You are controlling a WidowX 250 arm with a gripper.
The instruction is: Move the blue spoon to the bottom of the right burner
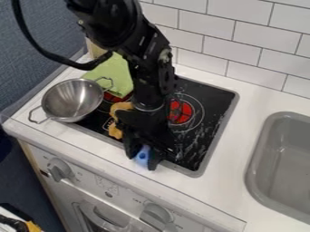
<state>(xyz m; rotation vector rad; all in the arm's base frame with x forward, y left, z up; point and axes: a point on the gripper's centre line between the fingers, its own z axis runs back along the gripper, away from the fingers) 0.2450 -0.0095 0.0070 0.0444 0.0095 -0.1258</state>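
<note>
The black gripper point(142, 158) hangs down over the front edge of the stove, left of the right burner point(180, 112). Directly at its lower end is a small blue piece point(142, 155), which looks like part of the blue spoon. The gripper hides the rest of it, and whether it is held is not clear. The right burner shows a red centre on the black cooktop point(209, 115), just right of the arm.
A metal pot point(72, 100) with two handles sits at the cooktop's left. A green cloth point(113, 74) lies behind it, and an orange-brown item point(115, 130) lies left of the gripper. The grey sink point(284, 163) is at the right.
</note>
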